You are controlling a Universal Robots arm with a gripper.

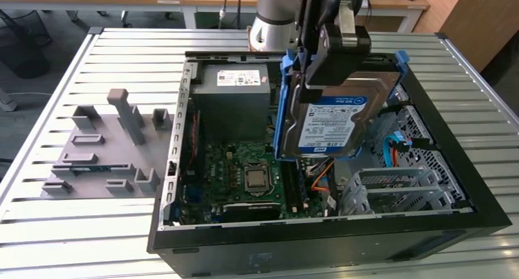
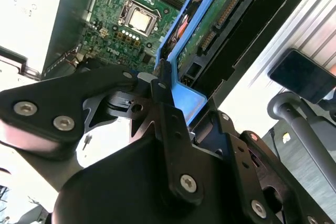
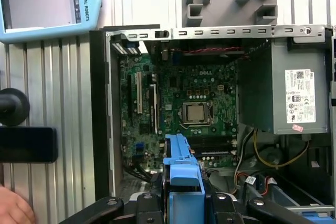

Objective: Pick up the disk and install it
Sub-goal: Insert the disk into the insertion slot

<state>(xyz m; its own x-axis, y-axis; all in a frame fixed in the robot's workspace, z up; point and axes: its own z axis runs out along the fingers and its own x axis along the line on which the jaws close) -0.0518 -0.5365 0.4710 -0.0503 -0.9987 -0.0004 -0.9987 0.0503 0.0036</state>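
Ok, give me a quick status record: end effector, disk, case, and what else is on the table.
end effector: shut on the disk, at its upper end
disk: steeply tilted, label showing in the exterior view, over the open case
case: side open, motherboard and power supply exposed
table: grey fixture at the exterior view's left of the case

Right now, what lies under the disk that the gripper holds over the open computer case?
Orange cables and the motherboard edge show below the disk; the case floor directly beneath is covered.
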